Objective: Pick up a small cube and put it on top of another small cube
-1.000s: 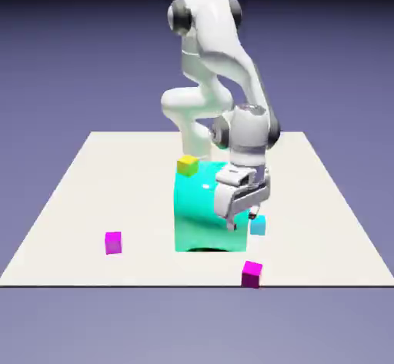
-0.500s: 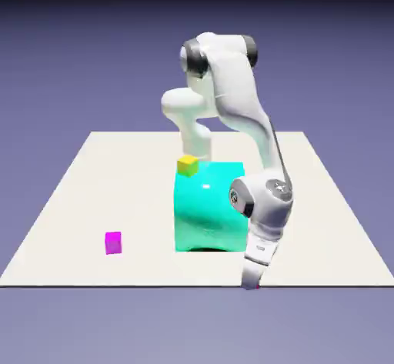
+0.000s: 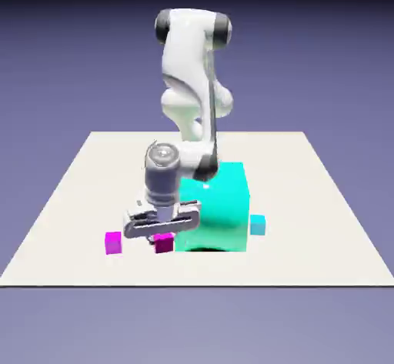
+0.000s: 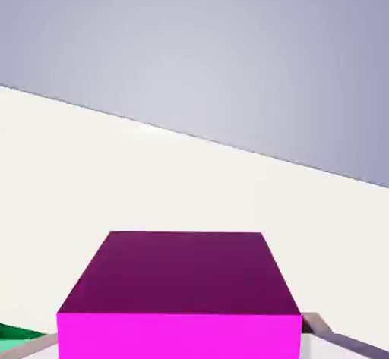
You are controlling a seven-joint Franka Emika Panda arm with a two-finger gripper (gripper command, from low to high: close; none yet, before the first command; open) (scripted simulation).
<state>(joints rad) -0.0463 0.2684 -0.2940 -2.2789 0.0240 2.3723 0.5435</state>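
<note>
One gripper [image 3: 163,238] holds a cube [image 3: 163,243] (dark magenta).

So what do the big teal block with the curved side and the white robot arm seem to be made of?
The big teal block with the curved side looks like glossy plastic, going by its small bright highlight and smooth shading, though painted metal is possible. The white robot arm seems to be smooth, painted metal or hard plastic, with soft shading and dark grey joint caps.

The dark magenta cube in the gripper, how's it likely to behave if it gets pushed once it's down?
Its flat faces suggest sliding, hardly rolling. Its squat, even shape makes tipping unlikely. The crisp edges hint at something stiff.
</note>
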